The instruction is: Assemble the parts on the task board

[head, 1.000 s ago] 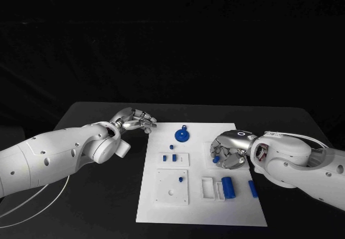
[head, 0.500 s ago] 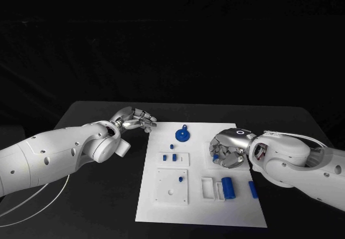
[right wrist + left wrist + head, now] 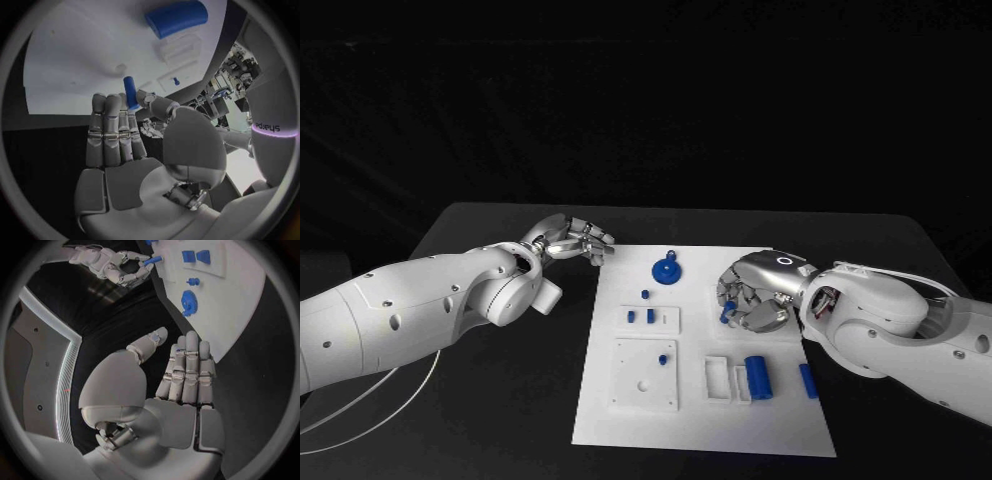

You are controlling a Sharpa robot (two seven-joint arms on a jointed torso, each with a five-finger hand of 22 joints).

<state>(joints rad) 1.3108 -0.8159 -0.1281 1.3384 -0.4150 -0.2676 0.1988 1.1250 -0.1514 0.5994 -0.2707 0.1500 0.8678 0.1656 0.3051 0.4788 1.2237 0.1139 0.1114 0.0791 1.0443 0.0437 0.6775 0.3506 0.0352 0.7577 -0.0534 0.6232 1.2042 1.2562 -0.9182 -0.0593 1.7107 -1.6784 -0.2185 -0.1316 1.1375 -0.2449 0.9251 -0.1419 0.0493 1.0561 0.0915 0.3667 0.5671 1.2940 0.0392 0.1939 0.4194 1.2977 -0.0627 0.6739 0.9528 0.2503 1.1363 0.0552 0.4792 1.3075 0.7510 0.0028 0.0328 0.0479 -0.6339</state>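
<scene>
- The left hand (image 3: 570, 238) is hovering over the black table (image 3: 488, 380), just beside the far left corner of the task board (image 3: 776, 410); in the left wrist view (image 3: 181, 375) its fingers are lying straight and side by side, thumb apart, holding nothing.
- The task board, the landmark here, is lying flat in the middle of the table.
- On the board's left half, a white block with 2 holes (image 3: 646, 375) is sitting near the front, with a small blue peg (image 3: 664, 358) standing at its far right corner.
- Behind that block, a smaller white holder (image 3: 651, 319) is carrying 2 short blue pieces (image 3: 640, 316) side by side.
- A tiny blue stud (image 3: 645, 294) is sitting on the board just behind the holder.
- A round blue gear-like part (image 3: 666, 270) is lying near the board's far edge, about mid-width.
- Right of centre, near the front, a white slotted frame (image 3: 726, 380) is lying beside a blue cylinder (image 3: 757, 377), the 2 touching or nearly so.
- A thinner blue bar (image 3: 808, 380) is lying at the board's right edge, apart from the cylinder.
- The right hand (image 3: 759, 290) is reaching over the board's right side, behind the frame, pinching a small blue pin (image 3: 130, 92) between thumb and fingertips; the other fingers are lying straight together in the right wrist view.
</scene>
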